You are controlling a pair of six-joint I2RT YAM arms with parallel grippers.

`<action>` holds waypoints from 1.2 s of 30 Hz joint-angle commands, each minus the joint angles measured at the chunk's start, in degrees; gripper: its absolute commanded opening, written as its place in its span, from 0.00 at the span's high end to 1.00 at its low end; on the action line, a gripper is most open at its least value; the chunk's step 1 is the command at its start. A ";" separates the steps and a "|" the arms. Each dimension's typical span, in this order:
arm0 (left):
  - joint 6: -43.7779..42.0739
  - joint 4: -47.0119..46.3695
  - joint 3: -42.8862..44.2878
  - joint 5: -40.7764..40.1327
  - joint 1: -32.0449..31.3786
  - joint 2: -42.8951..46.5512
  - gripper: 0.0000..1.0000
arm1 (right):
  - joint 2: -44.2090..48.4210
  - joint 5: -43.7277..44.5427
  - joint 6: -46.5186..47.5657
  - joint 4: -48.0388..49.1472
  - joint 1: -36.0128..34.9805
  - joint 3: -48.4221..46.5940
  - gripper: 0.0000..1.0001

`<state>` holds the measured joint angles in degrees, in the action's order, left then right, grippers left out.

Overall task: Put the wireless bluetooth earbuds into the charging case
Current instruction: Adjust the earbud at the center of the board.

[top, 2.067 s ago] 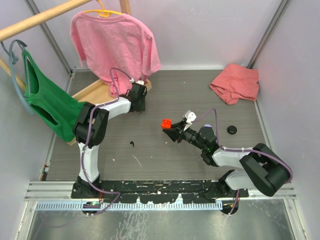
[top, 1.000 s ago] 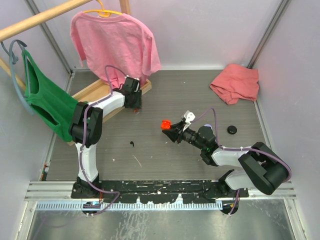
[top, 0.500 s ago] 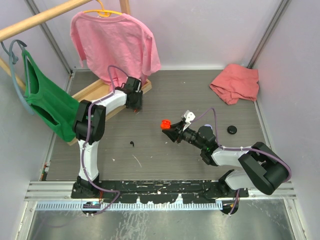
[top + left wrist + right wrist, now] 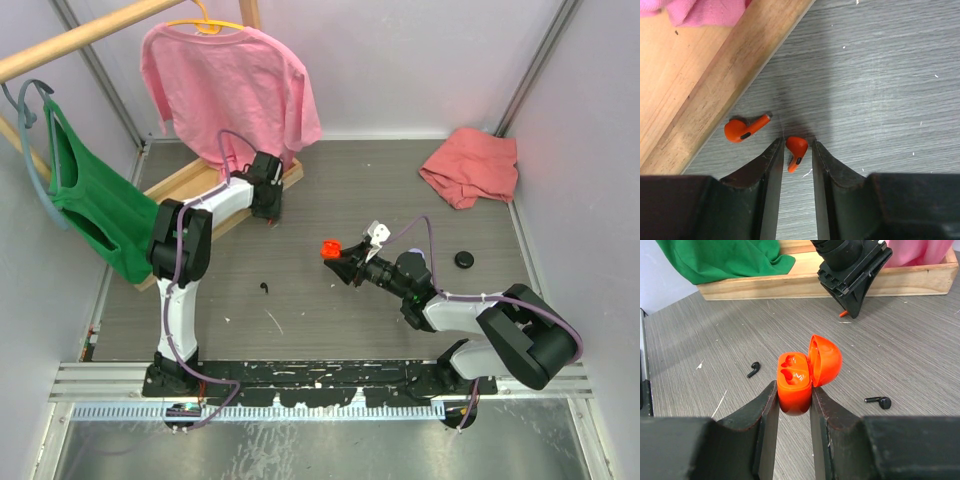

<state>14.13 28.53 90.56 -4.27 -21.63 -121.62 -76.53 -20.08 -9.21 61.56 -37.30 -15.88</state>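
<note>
**Left claw narrows on an earbud beside the rail**

The left claw (image 4: 796, 145) has drawn in over the last second, and now stands narrow astride one orange-red earbud (image 4: 796, 151) lying on the worktop (image 4: 880, 90) just off the wooden rail (image 4: 735, 75); a sliver of gap shows beside the bud, so the pinch looks not yet made; the second orange-red earbud (image 4: 742, 131) lies closer to the rail, almost against it, untouched.

The right claw (image 4: 793, 388) has barely stirred; it is clamped on the orange charging case (image 4: 795, 377), lid swung up and both sockets bare, held well away from the rail on its near side.

My reading: the pick is in hand, neither bud is seated, and the closing must catch the bud without squirting it towards the rail.
</note>
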 commanded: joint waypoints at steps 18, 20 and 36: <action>4.22 -3.38 -9.11 3.30 0.05 8.68 0.94 | -0.59 -1.08 -0.25 2.98 -0.08 -2.47 0.99; 5.86 -5.10 -11.87 3.85 -0.20 10.90 0.95 | -0.63 -1.26 -0.36 2.97 -0.14 -2.56 0.99; 9.61 6.00 -19.63 -4.96 -9.91 16.80 0.86 | -0.46 -1.72 -0.40 2.61 -0.23 -2.75 0.99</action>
<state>22.79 29.69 71.64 -6.90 -29.95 -108.05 -77.25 -21.17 -9.21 61.19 -37.30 -16.51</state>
